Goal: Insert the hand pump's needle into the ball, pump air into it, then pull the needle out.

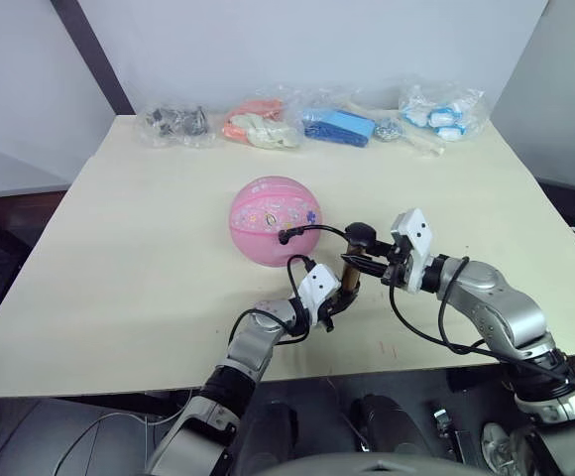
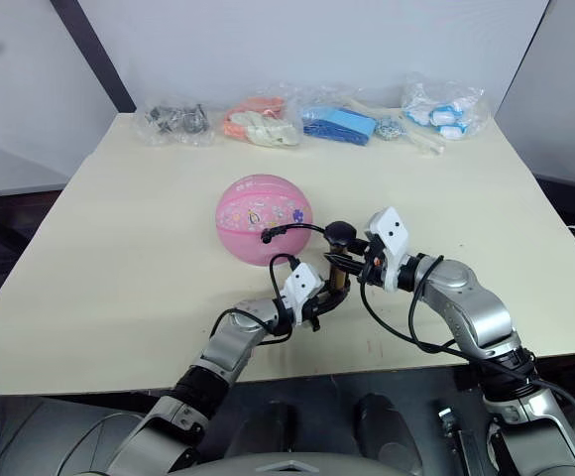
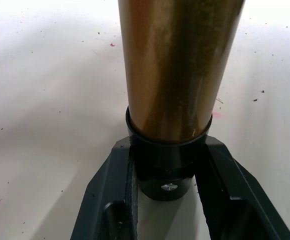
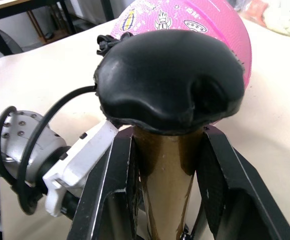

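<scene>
The hand pump (image 1: 348, 279) stood upright between the two pincers, the left gripper (image 1: 333, 297) clamped on its black bottom collar and the right gripper (image 1: 369, 267) closed around the gold tube just under the T-handle (image 4: 170, 80). The ball (image 1: 275, 220) sat just beyond both pincers, the thin hose (image 1: 317, 230) arching to its valve. The smooth metal tube looked stiff, light and probably slippery, so I judged the black ends the safer holds; the ball seemed light and liable to roll.

text: none was readable | ball (image 1: 273, 218): carried small printed pictures, no legible words | bagged items (image 1: 312, 124): labels were too small to read
</scene>
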Motion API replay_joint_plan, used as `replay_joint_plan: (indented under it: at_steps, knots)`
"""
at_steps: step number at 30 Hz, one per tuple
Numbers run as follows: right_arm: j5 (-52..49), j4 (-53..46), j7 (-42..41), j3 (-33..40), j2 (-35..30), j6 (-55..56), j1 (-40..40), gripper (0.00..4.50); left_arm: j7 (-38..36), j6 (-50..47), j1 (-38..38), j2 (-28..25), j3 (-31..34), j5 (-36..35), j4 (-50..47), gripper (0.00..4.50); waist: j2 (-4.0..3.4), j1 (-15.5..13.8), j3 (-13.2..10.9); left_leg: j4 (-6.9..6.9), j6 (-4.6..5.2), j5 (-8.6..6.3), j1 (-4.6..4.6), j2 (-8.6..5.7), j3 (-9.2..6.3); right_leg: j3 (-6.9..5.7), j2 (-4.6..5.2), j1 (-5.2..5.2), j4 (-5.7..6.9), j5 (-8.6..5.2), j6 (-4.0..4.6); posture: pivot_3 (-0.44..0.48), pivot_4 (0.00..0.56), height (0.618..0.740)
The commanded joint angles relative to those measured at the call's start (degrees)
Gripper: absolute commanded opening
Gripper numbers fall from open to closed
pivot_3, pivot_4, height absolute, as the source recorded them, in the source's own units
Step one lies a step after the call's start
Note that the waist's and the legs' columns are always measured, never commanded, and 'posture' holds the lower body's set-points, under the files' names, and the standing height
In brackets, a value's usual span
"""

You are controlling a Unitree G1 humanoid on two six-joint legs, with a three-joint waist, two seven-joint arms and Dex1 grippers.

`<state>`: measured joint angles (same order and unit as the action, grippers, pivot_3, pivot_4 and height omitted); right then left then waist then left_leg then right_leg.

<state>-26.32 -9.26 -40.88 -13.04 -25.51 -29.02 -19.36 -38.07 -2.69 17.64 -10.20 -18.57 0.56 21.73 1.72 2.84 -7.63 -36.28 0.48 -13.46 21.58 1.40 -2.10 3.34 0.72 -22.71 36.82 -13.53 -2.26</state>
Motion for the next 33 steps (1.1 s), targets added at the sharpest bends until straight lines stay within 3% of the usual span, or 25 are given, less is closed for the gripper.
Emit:
replay_joint_plan:
  at_steps: [1,10,15,22,28,33]
  knots:
    - [2.95,3.96,-0.72,-2.44,-1.57,-4.44,2.19,1.01,-0.17,-2.35,-2.24,-1.91,0.09,1.17,1.86,1.1,-0.01,0.0,0.0,0.02,0.0,0.0,0.0,0.0,0.0,0.0,-0.01,0.0,0.0,-0.01,0.01,0.0,0.15,0.74]
    - [-5.7,-6.04,-1.78,8.31,-5.96,-12.5,-4.5,1.01,-0.02,-2.0,-1.85,-1.28,-0.2,1.23,2.74,1.1,-0.29,-0.38,-0.39,0.04,0.0,0.0,0.23,-0.06,-0.03,-0.01,0.03,-0.17,-0.03,-0.01,0.02,0.0,0.15,0.74]
    - [-13.76,-11.16,-0.49,14.75,-7.66,-19.31,-9.11,1.01,-0.03,-1.9,-1.94,-1.52,-0.15,1.15,2.64,1.1,-0.57,-0.72,-0.82,0.01,0.0,0.0,0.82,-0.22,-0.03,-0.01,0.18,-0.65,-0.04,0.15,-0.25,0.0,0.15,0.74]
    - [-23.45,-12.21,2.36,24.68,-10.92,-25.87,-17.7,1.01,-0.25,-2.11,-2.45,-2.06,-0.18,1.09,2.04,1.1,-0.57,-0.64,-0.98,-0.08,0.01,0.01,1.13,-0.23,-0.05,-0.02,0.18,-0.91,-0.04,0.19,-0.3,0.0,0.15,0.74]
    - [-25.01,-12.03,4.08,25.07,-12.07,-26.61,-19.21,1.01,-0.37,-2.21,-2.24,-2.02,-0.27,1.02,2.11,1.1,-0.58,-0.52,-0.99,-0.09,0.01,0.01,1.14,-0.19,-0.05,-0.03,0.14,-0.92,-0.03,0.19,-0.3,0.0,0.15,0.74]
    - [-19.07,-10.74,2.3,18.41,-12.16,-22.94,-12.8,1.01,-0.48,-2.26,-2.55,-2.17,-0.38,0.97,1.69,1.1,-0.56,-0.49,-0.96,-0.09,0.01,0.01,1.12,-0.19,-0.03,-0.02,0.15,-0.9,-0.03,0.19,-0.3,0.0,0.15,0.74]
